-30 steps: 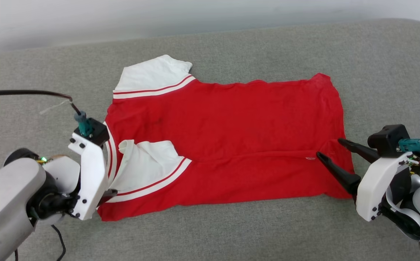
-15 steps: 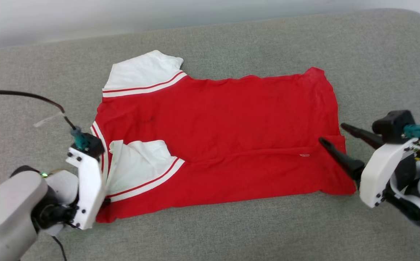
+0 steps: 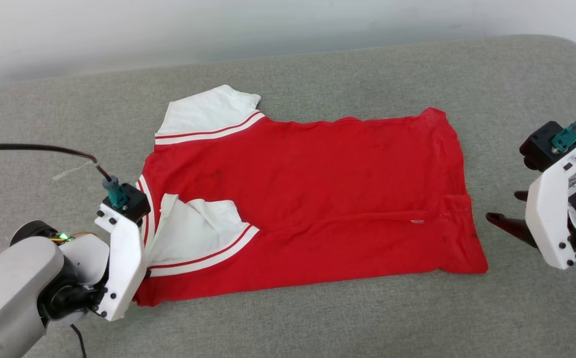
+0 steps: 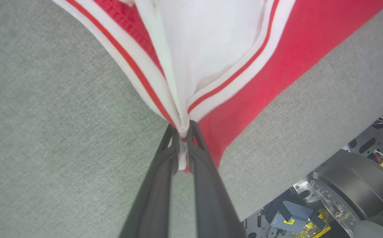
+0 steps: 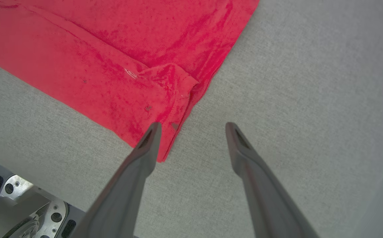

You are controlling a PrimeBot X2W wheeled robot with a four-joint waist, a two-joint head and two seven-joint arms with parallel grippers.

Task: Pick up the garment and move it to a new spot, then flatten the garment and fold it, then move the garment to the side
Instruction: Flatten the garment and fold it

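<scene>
The garment point(image 3: 318, 189) lies spread on the grey cushion, collar to the left and hem to the right, with its near edge folded over. One white sleeve point(image 3: 208, 117) lies flat at the back. The other sleeve point(image 3: 193, 233) is bunched at the front left. The black number is hidden. My left gripper point(image 3: 144, 272) is shut on the garment's striped trim point(image 4: 165, 99), pinched between its fingers point(image 4: 165, 165). My right gripper point(image 5: 193, 125) stands open just off the hem's near corner point(image 5: 165, 145), holding nothing, and it sits to the right of the garment point(image 3: 509, 209).
The grey cushion point(image 3: 417, 318) has free room in front of and to the right of the garment. Its back edge meets a pale wall point(image 3: 268, 25). A black cable point(image 3: 34, 148) trails from my left wrist. The robot's base point(image 4: 353, 195) shows past the cushion's front edge.
My right gripper has drawn back to the right, off the hem, and stays open. The left gripper has just closed on the trim. The camera has shifted slightly.
</scene>
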